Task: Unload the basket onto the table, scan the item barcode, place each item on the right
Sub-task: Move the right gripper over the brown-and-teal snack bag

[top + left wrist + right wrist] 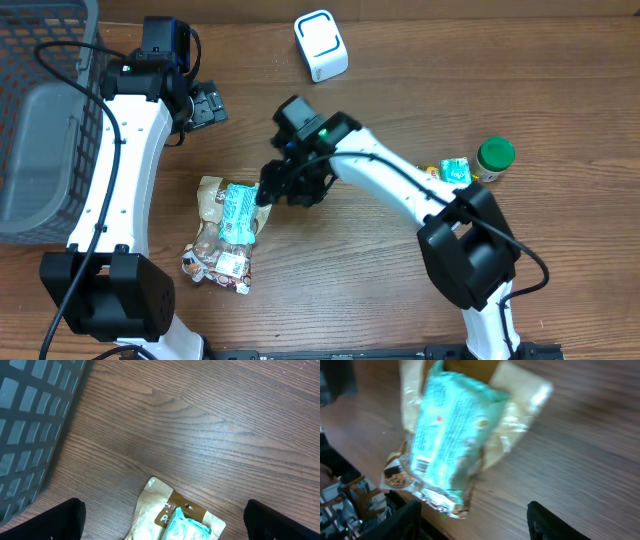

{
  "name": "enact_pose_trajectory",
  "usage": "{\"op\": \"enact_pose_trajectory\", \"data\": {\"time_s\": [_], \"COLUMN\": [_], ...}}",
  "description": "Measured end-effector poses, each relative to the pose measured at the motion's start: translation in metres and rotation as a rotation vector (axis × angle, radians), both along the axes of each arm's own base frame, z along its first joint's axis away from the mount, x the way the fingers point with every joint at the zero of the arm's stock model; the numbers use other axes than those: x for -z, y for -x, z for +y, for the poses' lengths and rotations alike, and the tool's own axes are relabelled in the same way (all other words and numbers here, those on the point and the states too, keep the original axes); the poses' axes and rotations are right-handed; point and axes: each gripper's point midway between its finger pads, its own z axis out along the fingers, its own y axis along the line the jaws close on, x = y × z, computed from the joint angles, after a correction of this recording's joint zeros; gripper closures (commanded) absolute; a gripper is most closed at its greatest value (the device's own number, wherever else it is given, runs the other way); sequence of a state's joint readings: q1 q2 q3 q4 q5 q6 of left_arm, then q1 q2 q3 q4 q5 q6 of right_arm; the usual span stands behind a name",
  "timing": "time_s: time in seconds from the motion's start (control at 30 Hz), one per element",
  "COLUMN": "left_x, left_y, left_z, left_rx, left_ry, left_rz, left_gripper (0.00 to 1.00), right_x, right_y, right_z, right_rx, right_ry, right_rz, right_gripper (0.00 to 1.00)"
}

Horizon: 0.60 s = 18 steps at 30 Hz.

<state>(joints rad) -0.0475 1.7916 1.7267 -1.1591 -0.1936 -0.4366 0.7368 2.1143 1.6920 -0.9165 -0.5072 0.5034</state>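
— Where is the right pincer [268,192]?
— Low over the table [420,60], with its tips at the edge of the teal packet [238,210]. In its wrist camera the packet lies just ahead of the fingers [402,520], a little to one side and blurred. A barcode [421,466] faces up near the end closest to them.
— Is it gripping the packet?
— Not that I can see. The two fingers stand apart at a middling width, with bare wood between them. The packet's end comes close to one finger, but I cannot tell if they touch.
— What lies under the packet?
— A tan snack bag [212,245], flat on the wood. The packet rests on top of it, and the bag sticks out past it on the side far from the right pincer.
— And the left pincer [206,106]?
— Spread wide, with nothing in it. It hangs over bare wood. In its own camera the bag's top edge and the packet's tip show just ahead, between its fingers. The basket [40,120] is off to its side.
— The scanner?
— The white scanner [320,45] sits well apart from both pincers, beyond the right pincer on the side away from the packet. A green-lidded jar [494,155] and a small green packet [455,172] lie just beside each other, far back along the right pincer's arm.
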Motion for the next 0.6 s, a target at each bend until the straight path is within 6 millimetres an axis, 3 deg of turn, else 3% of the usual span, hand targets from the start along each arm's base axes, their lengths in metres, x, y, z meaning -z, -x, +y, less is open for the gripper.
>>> {"op": "enact_pose_trajectory", "data": {"time_s": [0.2,0.47,0.6], "left_x": [0.0,0.0,0.0], "left_y": [0.0,0.0,0.0], "left_z": [0.0,0.0,0.0], "left_rx": [0.0,0.0,0.0], "left_ry": [0.0,0.0,0.0], "left_rz": [0.0,0.0,0.0], "left_gripper": [0.0,0.0,0.0], "right_x": [-0.007,0.001,0.002], "right_y": [0.005,0.002,0.003], "right_z": [0.029,0.029,0.029], "right_rx": [0.01,0.118,0.135], "right_ry": [-0.052,0.028,0.037], "right_rz": [-0.038,-0.048,-0.05], "right_gripper": [0.4,0.39,0.28]}}
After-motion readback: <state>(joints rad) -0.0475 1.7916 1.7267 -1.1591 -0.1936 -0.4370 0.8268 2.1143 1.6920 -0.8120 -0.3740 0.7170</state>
